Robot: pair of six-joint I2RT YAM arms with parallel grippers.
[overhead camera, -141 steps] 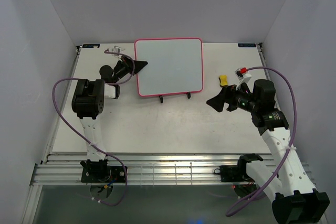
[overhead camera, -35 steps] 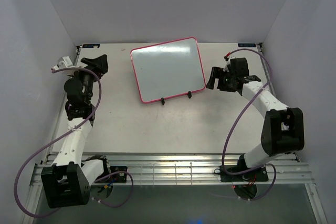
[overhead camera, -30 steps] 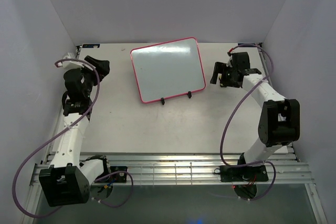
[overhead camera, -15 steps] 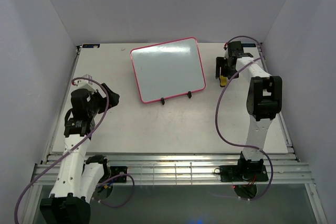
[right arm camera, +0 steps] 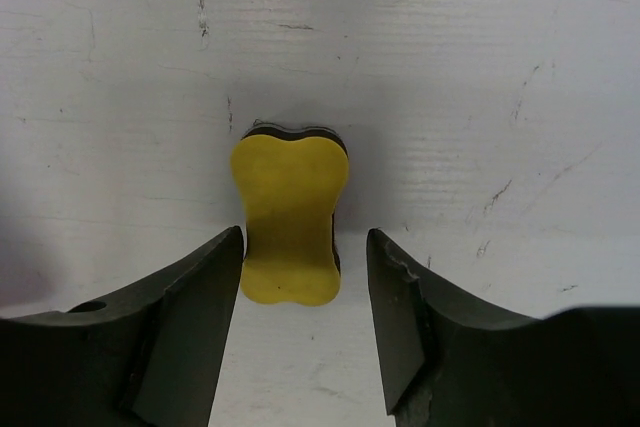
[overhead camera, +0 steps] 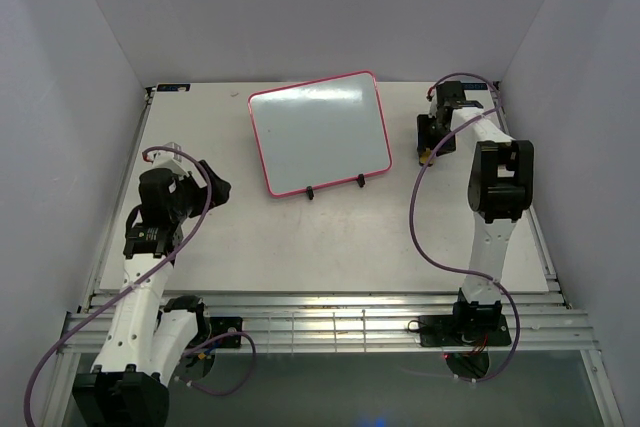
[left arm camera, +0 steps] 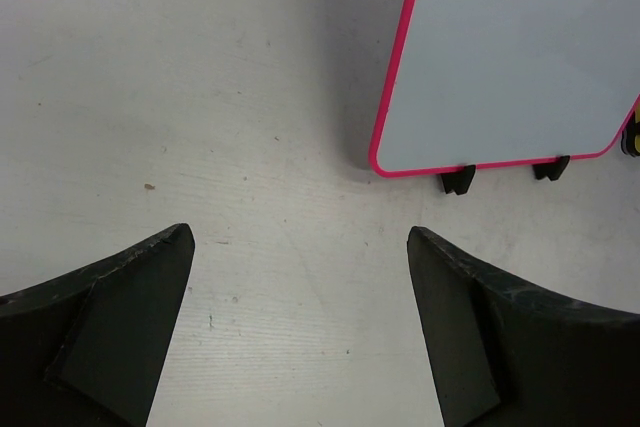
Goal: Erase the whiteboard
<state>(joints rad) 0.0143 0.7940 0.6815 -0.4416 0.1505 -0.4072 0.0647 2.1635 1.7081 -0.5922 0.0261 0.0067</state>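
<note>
Looking down from the top camera, I find the whiteboard (overhead camera: 320, 133) propped on its black stand (overhead camera: 333, 186) at the far middle of the worktop (overhead camera: 300, 237); the right jaws sit near its right edge, too dark to read, and the left jaws are well apart at its near left. On the left wrist camera the whiteboard runs off the top and right edges, ahead-right of my wide-open left jaws. On the right wrist camera the right jaws stand parted astride a yellow eraser (right arm camera: 290, 217), not yet clamped.

I can read nothing: the whiteboard (overhead camera: 320, 134) carries no legible writing, and the blue stickers (overhead camera: 172, 88) at the table's (overhead camera: 300, 237) far corners are too small
</note>
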